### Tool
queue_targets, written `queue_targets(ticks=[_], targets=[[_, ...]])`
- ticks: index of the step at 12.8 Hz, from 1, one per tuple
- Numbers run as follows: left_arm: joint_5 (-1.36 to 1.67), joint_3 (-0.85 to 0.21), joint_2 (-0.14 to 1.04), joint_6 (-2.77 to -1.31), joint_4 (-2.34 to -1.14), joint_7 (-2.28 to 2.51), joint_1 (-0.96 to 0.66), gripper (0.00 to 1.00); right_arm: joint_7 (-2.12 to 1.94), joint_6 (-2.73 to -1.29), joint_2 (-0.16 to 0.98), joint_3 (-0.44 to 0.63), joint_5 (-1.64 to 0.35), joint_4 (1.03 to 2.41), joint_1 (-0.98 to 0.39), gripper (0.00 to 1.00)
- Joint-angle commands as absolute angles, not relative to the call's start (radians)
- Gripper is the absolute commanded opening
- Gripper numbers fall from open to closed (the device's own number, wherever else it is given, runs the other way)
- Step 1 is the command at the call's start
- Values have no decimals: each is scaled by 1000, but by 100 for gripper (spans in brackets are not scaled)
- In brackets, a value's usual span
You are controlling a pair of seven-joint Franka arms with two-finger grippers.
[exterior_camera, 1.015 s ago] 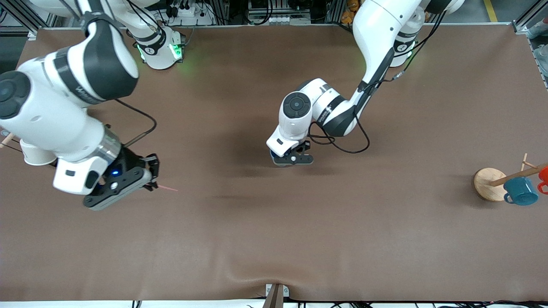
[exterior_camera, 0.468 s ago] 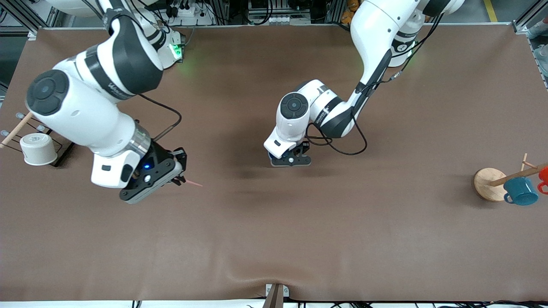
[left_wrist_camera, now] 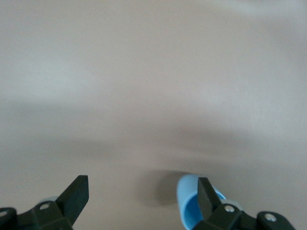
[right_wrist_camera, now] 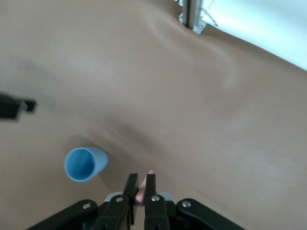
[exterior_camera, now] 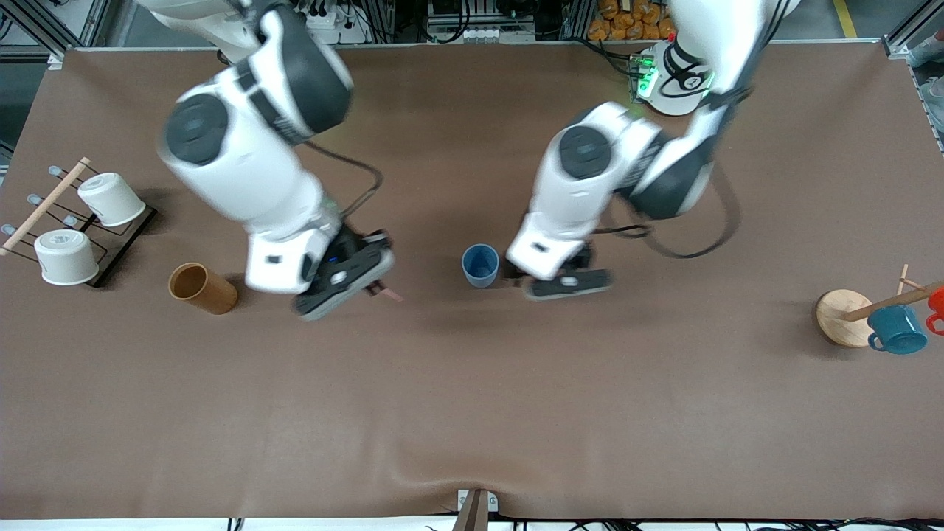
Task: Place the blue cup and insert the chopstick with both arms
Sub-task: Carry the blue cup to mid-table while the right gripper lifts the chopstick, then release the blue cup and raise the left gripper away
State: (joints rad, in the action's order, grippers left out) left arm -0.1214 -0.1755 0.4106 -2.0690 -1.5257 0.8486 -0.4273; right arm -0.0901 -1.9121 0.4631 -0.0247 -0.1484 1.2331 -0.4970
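Note:
The blue cup (exterior_camera: 480, 264) stands upright on the table near the middle, free of both grippers. My left gripper (exterior_camera: 565, 282) is open and empty, just beside the cup toward the left arm's end. In the left wrist view the cup (left_wrist_camera: 188, 203) shows against one finger (left_wrist_camera: 204, 195) of the left gripper (left_wrist_camera: 141, 197). My right gripper (exterior_camera: 371, 283) is shut on the pale-pink chopstick (exterior_camera: 392, 296), over the table between the brown cup and the blue cup. The right wrist view shows the right gripper (right_wrist_camera: 140, 186) pinching the chopstick (right_wrist_camera: 143, 190), with the blue cup (right_wrist_camera: 84, 164) a short way off.
A brown wooden cup (exterior_camera: 200, 288) lies toward the right arm's end. Two white cups (exterior_camera: 110, 198) hang on a wire rack (exterior_camera: 110, 254) with a wooden rod there. At the left arm's end a mug stand with a wooden base (exterior_camera: 839, 316) holds a teal mug (exterior_camera: 897, 330) and a red mug (exterior_camera: 936, 302).
The left gripper has let go of the blue cup, opened and drawn away toward the left arm's end. The right arm has carried the chopstick toward the cup, uncovering the brown cup.

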Motion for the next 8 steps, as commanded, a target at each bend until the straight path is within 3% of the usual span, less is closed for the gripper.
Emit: queue_targets(ticks=[1, 8], targets=[[-141, -184, 306, -2016, -1546, 864, -336, 100, -11, -1937, 454, -17, -117, 1253, -552, 0], [-138, -186, 189, -1881, -1545, 706, -140, 100, 182, -2011, 465, -15, -92, 1296, -664, 0]])
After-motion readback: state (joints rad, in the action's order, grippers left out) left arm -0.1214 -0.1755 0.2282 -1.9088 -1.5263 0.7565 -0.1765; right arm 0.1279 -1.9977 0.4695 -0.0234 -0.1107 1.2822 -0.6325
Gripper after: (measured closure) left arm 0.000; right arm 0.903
